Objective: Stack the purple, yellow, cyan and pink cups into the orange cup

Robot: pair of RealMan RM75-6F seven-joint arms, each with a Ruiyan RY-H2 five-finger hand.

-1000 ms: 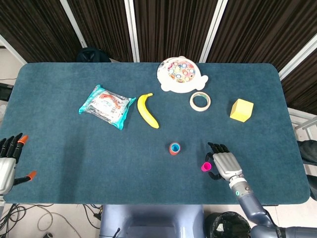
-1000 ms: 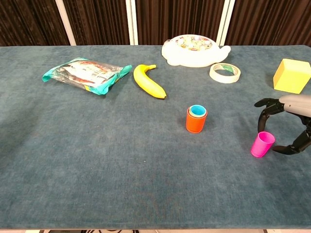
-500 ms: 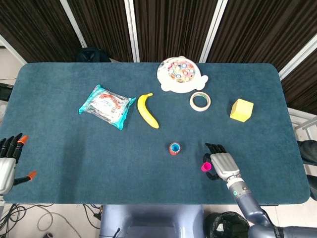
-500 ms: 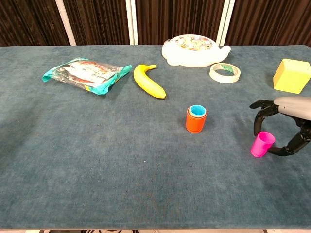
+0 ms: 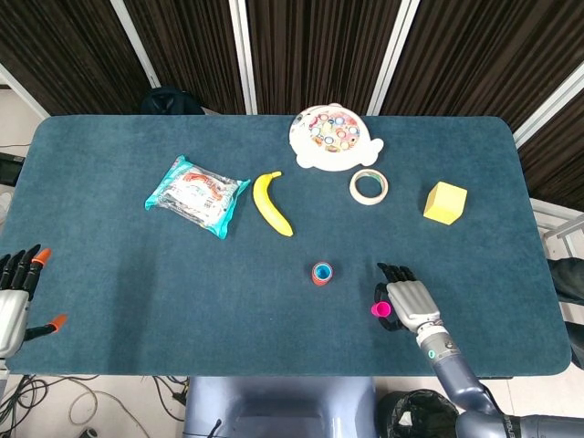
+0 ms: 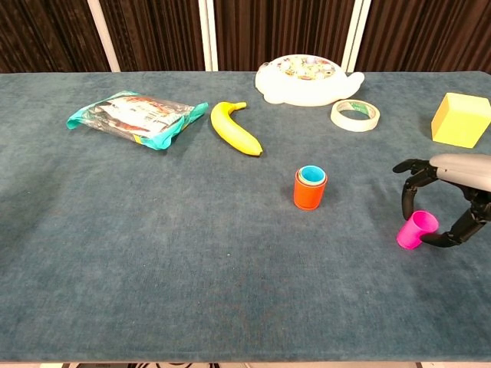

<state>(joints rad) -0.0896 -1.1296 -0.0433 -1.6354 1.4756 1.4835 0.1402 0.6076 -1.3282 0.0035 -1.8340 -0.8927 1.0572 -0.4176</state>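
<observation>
As seen from overhead, my right hand (image 5: pixel 408 304) closes on the pink cup (image 5: pixel 380 310), right of the orange cup (image 5: pixel 321 273); my left hand (image 5: pixel 16 297) waits open. From the chest, the pink cup (image 6: pixel 416 230) tilts: I should level it before lifting.

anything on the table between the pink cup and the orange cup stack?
Nothing: in the chest view the stretch from the pink cup, at the right robot hand, to the orange cup is bare blue table. The head view agrees.
</observation>
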